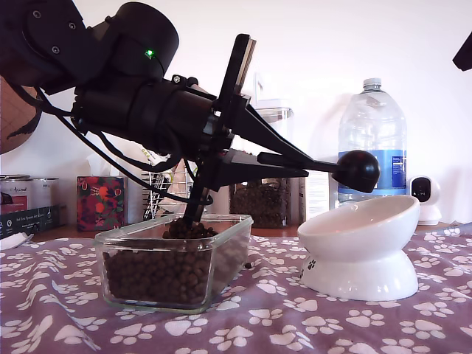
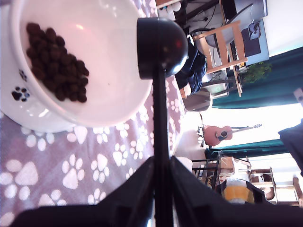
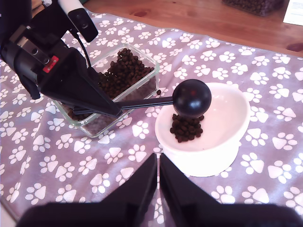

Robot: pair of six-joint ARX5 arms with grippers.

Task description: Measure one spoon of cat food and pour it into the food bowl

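The scoop is tipped over the white bowl.

The robot's first gripper (image 3: 113, 108) pinches the handle of the spoon (image 1: 357, 169), whose round cup hangs upside down above the food bowl (image 1: 359, 247). A little pile of cat food (image 3: 186, 126) sits inside the bowl (more fills the glass dish (image 1: 177, 295) just beside it). The second gripper (image 3: 158, 177) hovers close by, jaws almost together, holding nothing. If the spoon drops lower, it could bump the rim and tip the bowl.

Paw-print purple tablecloth (image 1: 295, 324) covers table; large water bottle (image 1: 372, 144), small white camera (image 1: 424, 193), floral tissue box (image 1: 101, 202), wire rack (image 1: 158, 193) line back wall.
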